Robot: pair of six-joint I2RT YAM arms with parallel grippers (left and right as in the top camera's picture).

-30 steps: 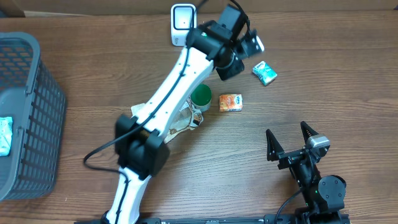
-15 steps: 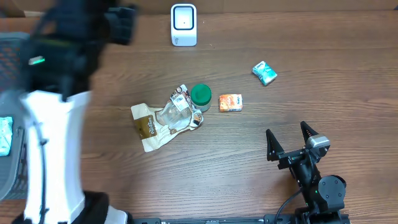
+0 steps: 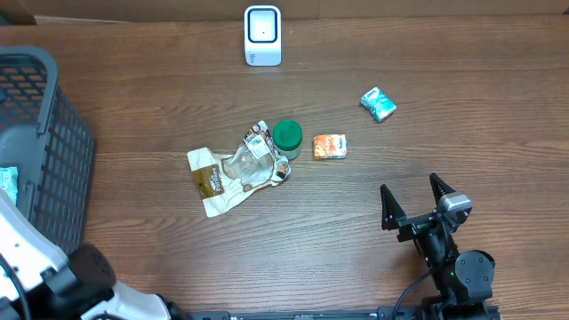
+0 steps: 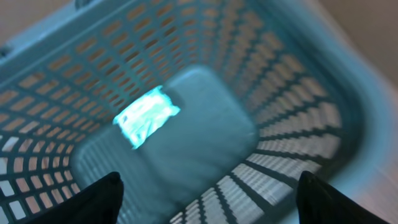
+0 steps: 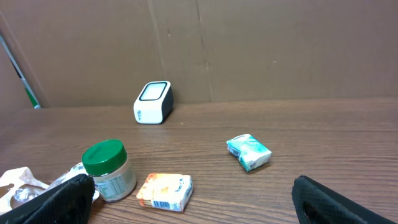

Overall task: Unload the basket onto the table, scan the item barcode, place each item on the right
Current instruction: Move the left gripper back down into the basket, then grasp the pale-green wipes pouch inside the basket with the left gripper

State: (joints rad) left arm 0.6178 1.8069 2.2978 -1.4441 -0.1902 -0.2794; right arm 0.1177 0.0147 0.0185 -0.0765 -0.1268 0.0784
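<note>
Brown wood-grain desk (image 3: 444, 107) runs up to a plain cardboard wall, with a grey plastic mesh basket (image 3: 40, 133) at its left end. The left gripper (image 4: 209, 177) hangs over the inside of that basket with its jaws spread wide. Its two dark fingertips (image 4: 102, 196) sit at the bottom corners of the wrist view, and nothing is between them or touching them. Below and slightly ahead of this gripper, a light teal-and-white packet (image 4: 146, 115) lies flat on the basket floor, well apart from both fingertips. The wrist view is blurred, so its print cannot be read. From overhead only an edge of this packet shows at the frame's left border, and the left arm (image 3: 36, 267) enters at the bottom-left corner.

The right gripper (image 3: 411, 191) is held well above the desk near its front edge, jaws fully spread and empty, facing the back wall. Ahead of it and a little to its left lies a small orange packet (image 3: 330, 147). Just beside that stands a green-lidded jar (image 3: 287, 138), which touches a crumpled brown-and-clear bag (image 3: 233, 173) farther left. Ahead and slightly right of the gripper lies a teal-and-white pack (image 3: 379, 105), apart from the others. The white barcode scanner (image 3: 262, 36) stands upright at the far edge, well beyond all of these and distant from both grippers.
</note>
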